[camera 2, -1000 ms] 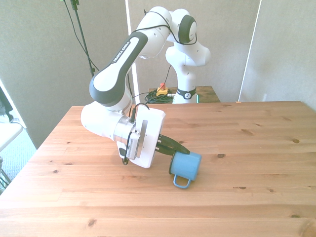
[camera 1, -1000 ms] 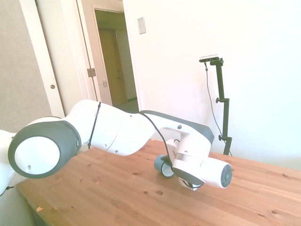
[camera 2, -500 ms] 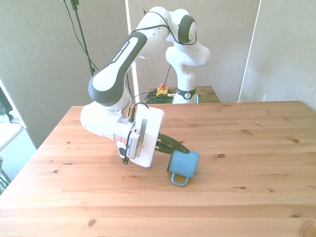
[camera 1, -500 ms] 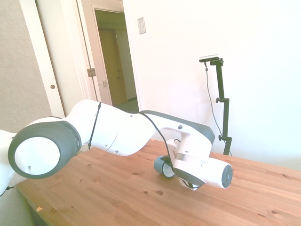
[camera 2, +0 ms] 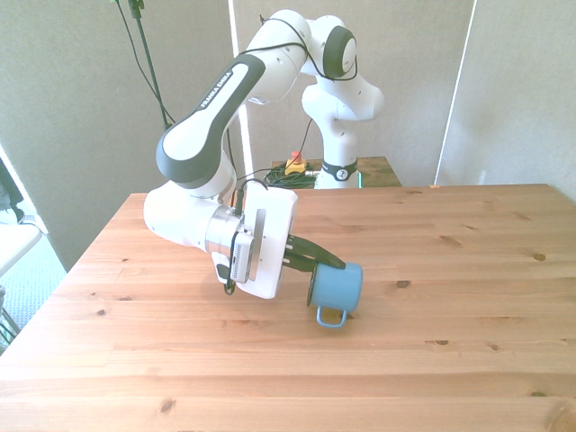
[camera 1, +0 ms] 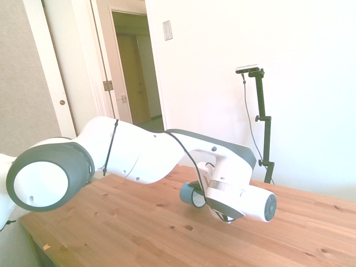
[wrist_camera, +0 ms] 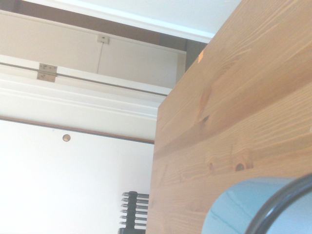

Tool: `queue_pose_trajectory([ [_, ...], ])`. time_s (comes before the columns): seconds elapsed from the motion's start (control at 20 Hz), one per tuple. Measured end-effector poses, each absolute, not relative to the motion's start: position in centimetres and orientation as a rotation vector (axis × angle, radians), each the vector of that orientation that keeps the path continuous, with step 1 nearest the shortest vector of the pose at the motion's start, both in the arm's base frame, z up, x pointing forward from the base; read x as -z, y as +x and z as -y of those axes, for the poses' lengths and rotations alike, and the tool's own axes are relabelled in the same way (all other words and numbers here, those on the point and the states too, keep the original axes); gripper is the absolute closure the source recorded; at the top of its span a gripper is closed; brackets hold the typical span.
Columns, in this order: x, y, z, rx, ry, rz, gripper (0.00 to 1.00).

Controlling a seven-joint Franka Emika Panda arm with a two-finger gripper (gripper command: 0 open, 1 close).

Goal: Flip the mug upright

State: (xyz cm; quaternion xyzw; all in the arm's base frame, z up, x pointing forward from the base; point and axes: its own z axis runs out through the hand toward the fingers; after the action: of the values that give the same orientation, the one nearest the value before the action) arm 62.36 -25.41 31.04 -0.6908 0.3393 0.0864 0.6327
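At the surface's centre, the pincer pinches the mug's rim, handle at six o'clock. Enamel looks light, stiff, slippery; the rim seems the best hold.

The white arm reaches in low over the wooden desk, its grey-capped elbow joint large in the foreground and a thin black cable running along it. Just past the wrist housing, the light-blue mug shows partly, tipped on its side with its white inside visible. Behind the desk stand a white wall and an open doorway.
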Motion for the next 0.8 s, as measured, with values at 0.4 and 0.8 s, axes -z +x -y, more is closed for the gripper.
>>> queue_pose_trajectory([
  [0.4,-37.6,61.4,27.1,-0.102,-1.58,-0.718,1.0],
  [0.8,-39.7,61.1,28.7,0.111,-1.674,-0.759,1.0],
])
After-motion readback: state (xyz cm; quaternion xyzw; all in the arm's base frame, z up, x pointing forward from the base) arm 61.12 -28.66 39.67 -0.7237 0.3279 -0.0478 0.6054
